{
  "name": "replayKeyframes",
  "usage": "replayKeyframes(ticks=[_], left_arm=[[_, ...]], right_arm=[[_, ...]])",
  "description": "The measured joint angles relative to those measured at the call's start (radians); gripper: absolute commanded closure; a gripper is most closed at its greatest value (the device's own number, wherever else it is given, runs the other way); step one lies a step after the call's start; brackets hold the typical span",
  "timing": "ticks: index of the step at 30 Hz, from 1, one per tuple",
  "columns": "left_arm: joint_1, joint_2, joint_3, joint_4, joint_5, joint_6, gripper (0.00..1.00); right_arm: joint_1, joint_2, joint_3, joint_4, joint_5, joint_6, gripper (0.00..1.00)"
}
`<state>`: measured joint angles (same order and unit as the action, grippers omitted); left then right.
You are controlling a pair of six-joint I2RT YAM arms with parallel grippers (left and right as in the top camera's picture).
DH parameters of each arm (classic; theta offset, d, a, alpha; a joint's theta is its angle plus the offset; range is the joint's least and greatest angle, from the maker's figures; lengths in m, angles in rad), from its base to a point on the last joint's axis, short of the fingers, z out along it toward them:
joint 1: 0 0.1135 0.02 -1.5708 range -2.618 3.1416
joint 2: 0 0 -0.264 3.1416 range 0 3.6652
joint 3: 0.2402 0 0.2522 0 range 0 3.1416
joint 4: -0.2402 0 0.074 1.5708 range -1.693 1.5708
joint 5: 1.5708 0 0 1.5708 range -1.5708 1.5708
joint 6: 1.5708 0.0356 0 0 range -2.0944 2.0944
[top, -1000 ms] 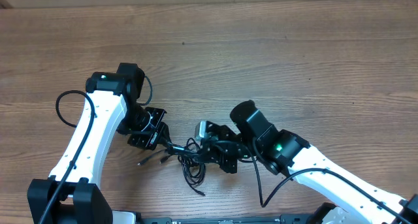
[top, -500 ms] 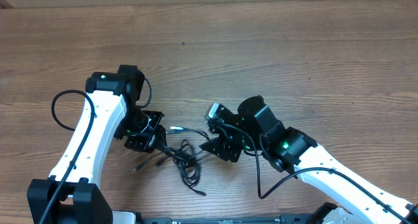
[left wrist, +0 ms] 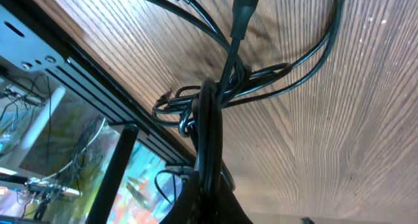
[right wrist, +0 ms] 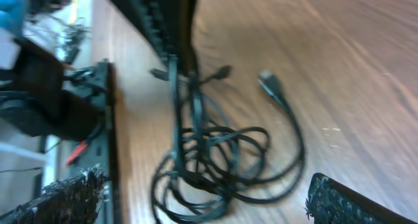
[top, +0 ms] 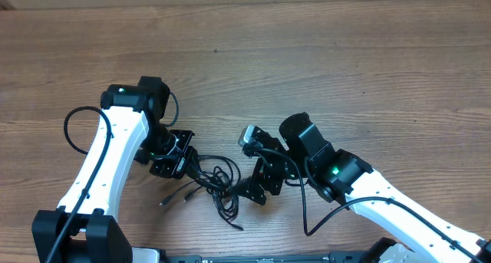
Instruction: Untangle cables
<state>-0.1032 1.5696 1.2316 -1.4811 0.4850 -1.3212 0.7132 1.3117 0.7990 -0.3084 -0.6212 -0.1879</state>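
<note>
The cables (top: 217,183) lie as a small black tangle of loops on the wooden table between my two arms. Loose plug ends trail to the left (top: 173,198) and toward the front. My left gripper (top: 182,162) is shut on one strand at the tangle's left edge. In the left wrist view that strand runs from the left gripper (left wrist: 210,188) up into the knot of the cables (left wrist: 210,96). My right gripper (top: 247,166) stands wide open just right of the tangle. The right wrist view is blurred; the cables (right wrist: 222,152) lie between and beyond its spread fingers (right wrist: 72,198), untouched.
The table's front edge with a black rail (right wrist: 150,15) runs close in front of the tangle. The left arm's own thick cable (top: 70,126) loops out to the left. The right arm's cable (top: 305,217) hangs near the front edge.
My right gripper has opened, let go of the tangle and moved slightly away from the table's front edge. The bundle has shifted a little. My left gripper has stayed shut on its strand.
</note>
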Motion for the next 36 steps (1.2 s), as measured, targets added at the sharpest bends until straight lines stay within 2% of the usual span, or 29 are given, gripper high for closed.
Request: replayKeyframes(ticks=[8,15,18,22,31,36], left_arm=[[0.0,0.0,0.0,0.022,0.021,0.0,0.96],[0.0,0.0,0.0,0.027,0.04,-0.024,0.96],[0.0,0.0,0.0,0.026,0.046,-0.064,0.96],[0.0,0.0,0.0,0.026,0.047,-0.136,0.96],[0.0,0.0,0.0,0.021,0.055,-0.226,0.95],[0.0,0.0,0.0,0.017,0.066,-0.233,0.96]], right_arm=[[0.0,0.0,0.0,-0.007,-0.056,0.0,0.01],[0.001,0.062,0.0,-0.006,-0.06,0.002,0.31],[0.009,0.108,0.0,0.009,-0.058,0.0,0.39],[0.039,0.131,0.0,0.028,-0.059,0.002,0.42],[0.132,0.131,0.0,0.055,0.038,-0.001,0.74],[0.138,0.133,0.0,0.067,0.087,0.0,0.75]])
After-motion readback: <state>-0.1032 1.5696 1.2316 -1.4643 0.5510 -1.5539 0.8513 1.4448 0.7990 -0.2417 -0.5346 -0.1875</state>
